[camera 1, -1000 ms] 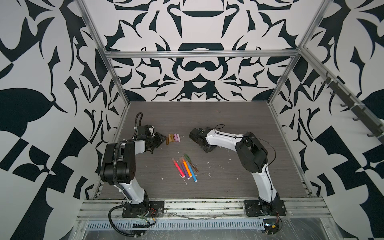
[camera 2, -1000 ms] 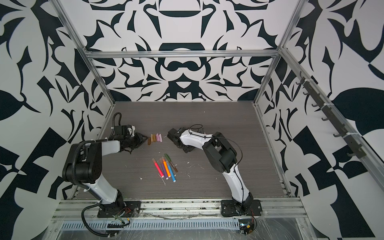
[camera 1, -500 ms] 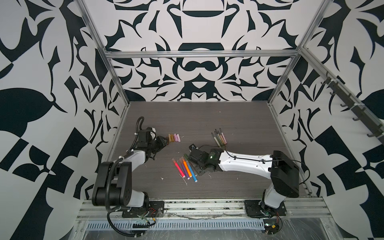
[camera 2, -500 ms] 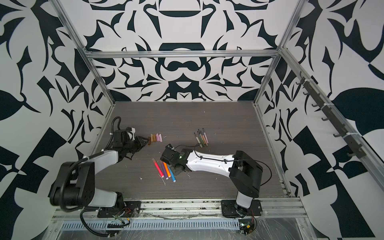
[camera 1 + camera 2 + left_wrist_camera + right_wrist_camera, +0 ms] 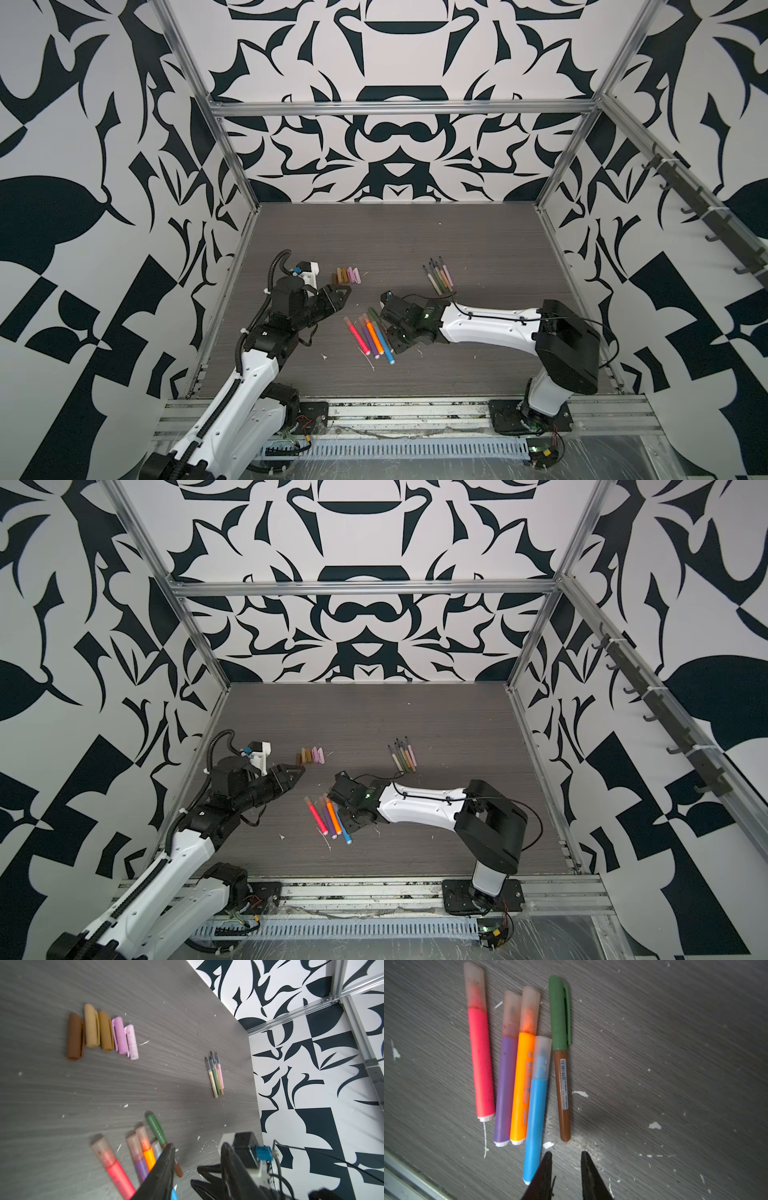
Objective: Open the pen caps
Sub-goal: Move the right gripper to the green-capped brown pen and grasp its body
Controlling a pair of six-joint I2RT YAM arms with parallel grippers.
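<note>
Partway: five loose caps point(image 5: 106, 1030) and uncapped thin pens point(image 5: 215, 1076) lie apart, five capped pens point(image 5: 522, 1076) await opening; left gripper point(image 5: 198, 1146) and right gripper point(image 5: 566, 1154) are spread, empty.

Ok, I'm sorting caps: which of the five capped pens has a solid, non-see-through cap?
The thin brown pen with the green cap, at the end of the row beside the blue pen. The four thicker pens all wear pale see-through caps.
</note>
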